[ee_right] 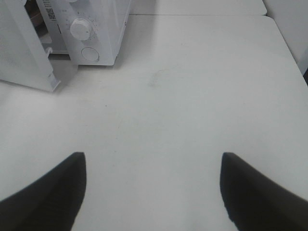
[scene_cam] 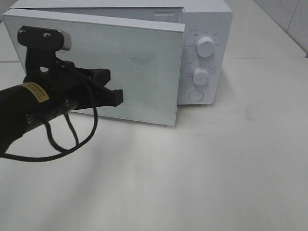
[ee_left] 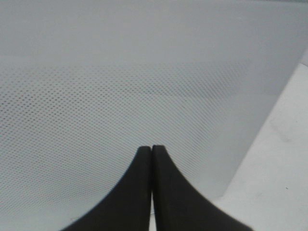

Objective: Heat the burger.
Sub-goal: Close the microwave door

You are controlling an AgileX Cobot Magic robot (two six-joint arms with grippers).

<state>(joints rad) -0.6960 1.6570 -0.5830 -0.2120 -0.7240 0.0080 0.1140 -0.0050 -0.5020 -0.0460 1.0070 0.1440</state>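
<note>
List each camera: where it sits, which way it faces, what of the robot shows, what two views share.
Exterior high: mounted high, looking down at the table and microwave front; left arm and left pincer show before the door.
Left wrist: on the left arm, facing the door close up; shut left pincer shows.
Right wrist: on the right arm, looking over the table toward the microwave; open right pincer shows.
Shared: exterior high and right wrist both show the lower knob.

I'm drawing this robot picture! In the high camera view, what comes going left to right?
Shut left gripper → microwave door's free edge → upper dial → white table.
</note>
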